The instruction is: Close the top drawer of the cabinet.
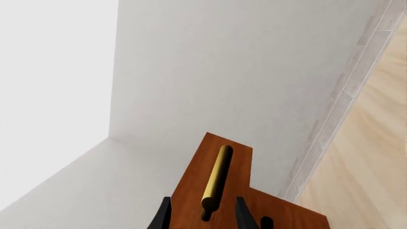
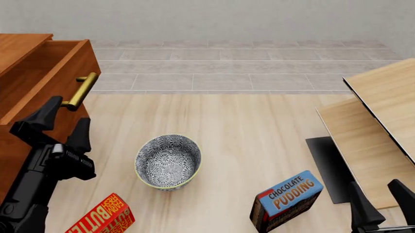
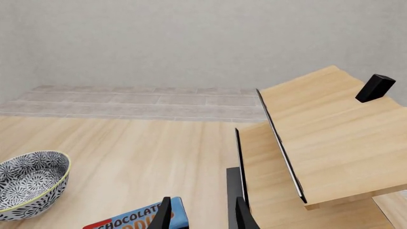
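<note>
Left wrist view: left gripper (image 1: 202, 215) spread, fingers either side of the brass handle (image 1: 217, 182), not pinching; bar's long axis runs away along the fingers.

Front view: top drawer (image 2: 61, 80) pulled out of cabinet (image 2: 18, 48), front facing right, just beyond left gripper; push leftward.

Right wrist view: right gripper (image 3: 202, 215) spread, empty, well apart from cabinet.

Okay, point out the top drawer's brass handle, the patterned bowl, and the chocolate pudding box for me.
brass handle (image 2: 81, 89), front view, middle of the bar on the open top drawer (image 2: 71, 60).
patterned bowl (image 2: 168, 160), front view, its inner floor.
chocolate pudding box (image 2: 288, 196), front view, its blue lettered face.
</note>
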Available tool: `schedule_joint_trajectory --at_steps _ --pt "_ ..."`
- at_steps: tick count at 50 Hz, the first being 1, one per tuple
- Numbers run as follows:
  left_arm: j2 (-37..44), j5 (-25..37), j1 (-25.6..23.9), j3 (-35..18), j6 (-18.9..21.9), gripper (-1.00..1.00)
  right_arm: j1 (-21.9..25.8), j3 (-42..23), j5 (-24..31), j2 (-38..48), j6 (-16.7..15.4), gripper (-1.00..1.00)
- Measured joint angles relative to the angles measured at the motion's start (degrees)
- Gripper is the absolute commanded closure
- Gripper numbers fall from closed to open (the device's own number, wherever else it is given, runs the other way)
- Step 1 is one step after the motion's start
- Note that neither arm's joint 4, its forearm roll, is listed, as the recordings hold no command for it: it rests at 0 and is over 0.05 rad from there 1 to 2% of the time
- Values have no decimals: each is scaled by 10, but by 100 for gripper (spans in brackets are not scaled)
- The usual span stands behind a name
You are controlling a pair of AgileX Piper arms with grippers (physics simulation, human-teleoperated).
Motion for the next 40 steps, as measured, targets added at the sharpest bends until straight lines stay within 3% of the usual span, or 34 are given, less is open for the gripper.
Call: schedule_joint_trajectory --at_steps 40 --pt "19 0 38 -2 18 -100 4 0 2 0 1 -100"
